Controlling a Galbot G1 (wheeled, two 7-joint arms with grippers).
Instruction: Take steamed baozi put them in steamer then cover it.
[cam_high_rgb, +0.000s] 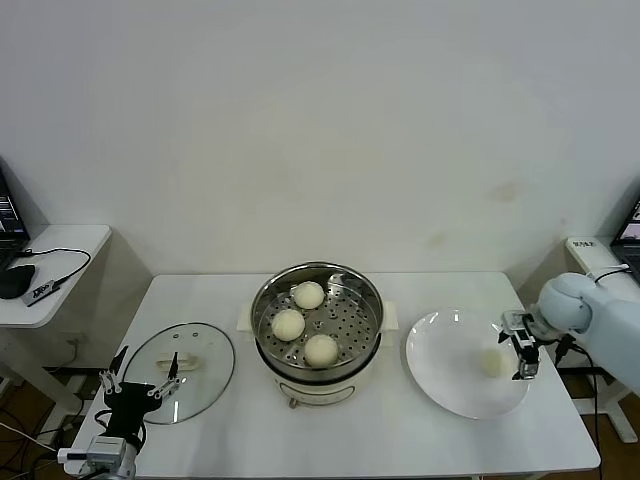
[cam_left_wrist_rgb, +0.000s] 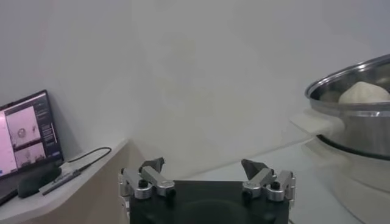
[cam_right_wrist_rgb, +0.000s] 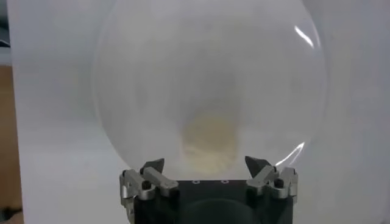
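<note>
**A:** Where's the right pincer (cam_high_rgb: 524, 352) now?

**B:** At the right edge of the white plate (cam_high_rgb: 440, 385), its fingers spread apart and holding nothing. The last baozi (cam_high_rgb: 490, 362) lies on the plate just beside it; in the right wrist view it sits straight ahead, between the two fingertips' lines (cam_right_wrist_rgb: 211, 141).

**A:** And the others?

**B:** Three baozi (cam_high_rgb: 288, 324) already rest on the perforated floor of the steamer (cam_high_rgb: 262, 305), mid-surface. So I'd judge the loading step is three-quarters done, with the fourth pick in hand.

**A:** What does the next move need?

**B:** Likely a descent to straddle the bun, then a soft squeeze, since dough would probably dent. Then carry it to the free space in the steamer.

**A:** The left pincer (cam_high_rgb: 138, 383)?

**B:** Also spread and empty, hovering at the near edge of the cover (cam_high_rgb: 205, 350), which lies flat on the surface (cam_high_rgb: 400, 440) left of the steamer. Covering comes last.
</note>
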